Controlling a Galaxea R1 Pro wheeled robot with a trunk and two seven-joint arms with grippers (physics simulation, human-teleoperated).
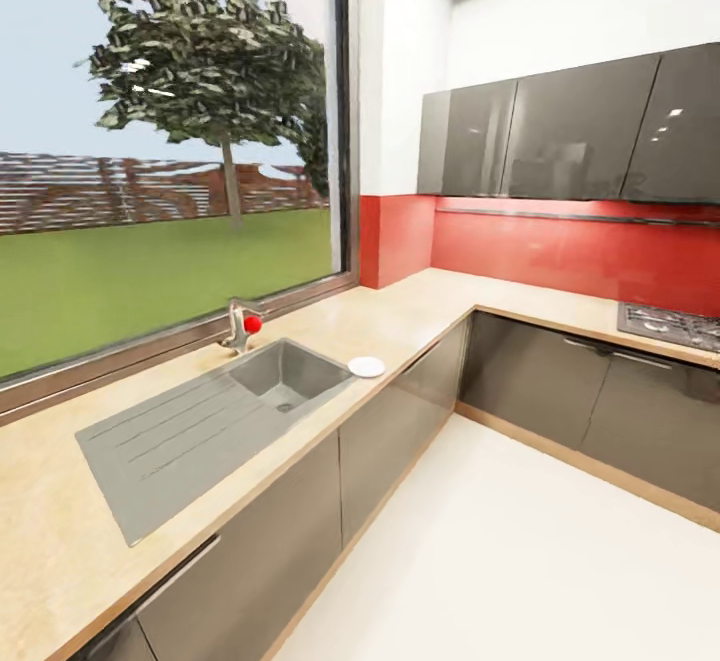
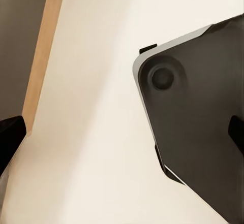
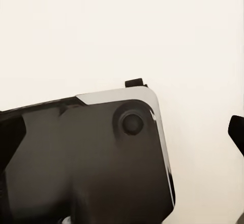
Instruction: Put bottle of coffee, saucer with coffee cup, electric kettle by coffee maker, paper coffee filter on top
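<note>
A small white round dish, apparently the saucer, lies on the beige countertop just right of the sink basin, near the counter's front edge. My left gripper hangs over the pale floor and the dark corner of my own base; its dark fingertips stand far apart at the frame's edges with nothing between them. My right gripper is likewise spread wide over the base and floor, one fingertip at the edge.
A grey sink with drainboard and a faucet with a red knob sits under a large window. The L-shaped counter runs to a hob at right. Dark upper cabinets hang over a red backsplash. White floor lies open ahead.
</note>
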